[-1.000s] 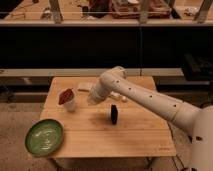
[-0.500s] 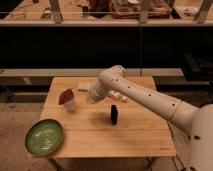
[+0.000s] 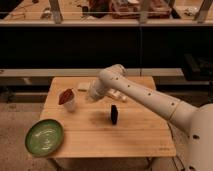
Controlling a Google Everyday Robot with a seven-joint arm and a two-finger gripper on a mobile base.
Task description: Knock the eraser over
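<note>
Wooden table (image 3: 135, 137) in front of dark shelving, seen from the single camera view. The white arm (image 3: 145, 95) reaches in from the right, and the gripper (image 3: 93, 95) sits at its far-left end, well above the far half of the board. It is between the white cup (image 3: 69, 102) and the white box (image 3: 118, 95). Its opening and any hold cannot be told. Against the earlier frames the wrist end has crept only slightly left and farther back, nothing more. The eraser (image 3: 114, 114) has not budged: it is upright at mid-table, nearer than the gripper and to its right, apart from it. A pale pad (image 3: 82, 86) lies by the far edge. The green plate (image 3: 44, 137) sits on the near-left corner. Open board lies to the near side and right of the eraser, which is well clear of every edge.
</note>
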